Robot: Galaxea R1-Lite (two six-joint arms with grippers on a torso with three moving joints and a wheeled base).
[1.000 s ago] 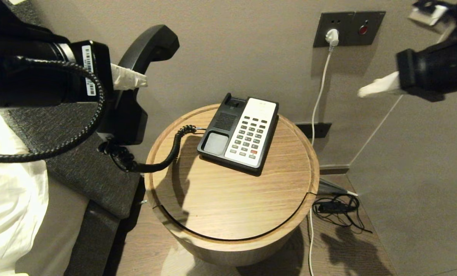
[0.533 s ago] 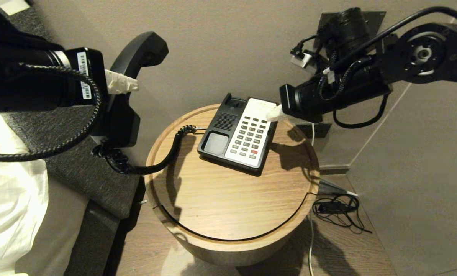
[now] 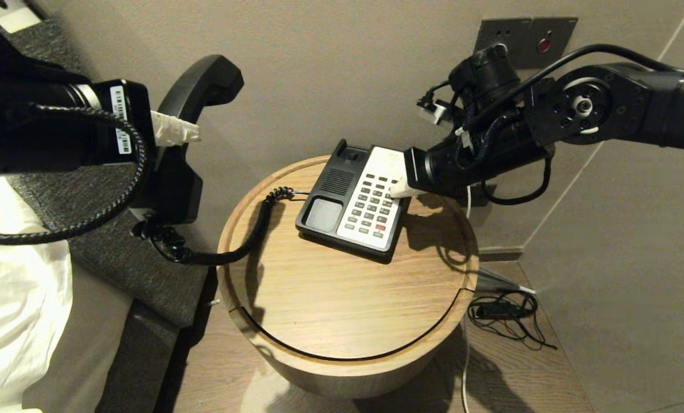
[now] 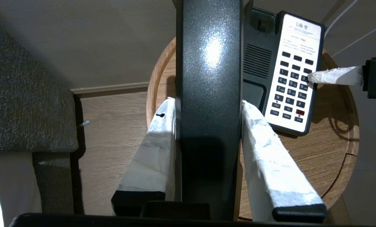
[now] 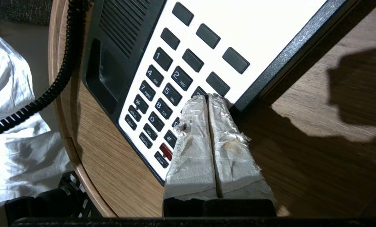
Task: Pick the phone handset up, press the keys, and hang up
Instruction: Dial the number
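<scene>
The black handset (image 3: 190, 132) hangs in the air left of the round table, held in my left gripper (image 3: 178, 133), whose white-wrapped fingers (image 4: 158, 142) clamp its shaft (image 4: 210, 78). Its coiled cord (image 3: 227, 244) runs to the phone base (image 3: 358, 201), black with a white keypad, on the table. My right gripper (image 3: 398, 189) is shut and empty, its tips (image 5: 207, 98) touching the keypad (image 5: 175, 85) at the right column near the 3 key. The gripper also shows in the left wrist view (image 4: 310, 78) on the keys.
The round wooden bedside table (image 3: 347, 298) has a raised rim. A grey wall with a socket plate (image 3: 525, 40) stands behind it. A bed with white sheets (image 3: 15, 298) and a grey headboard pad lies at the left. Cables (image 3: 505, 312) lie on the floor at the right.
My right arm swung in from the far right and came down, its shut tips now on the keypad. My left gripper with the handset drifted slightly left and down.
</scene>
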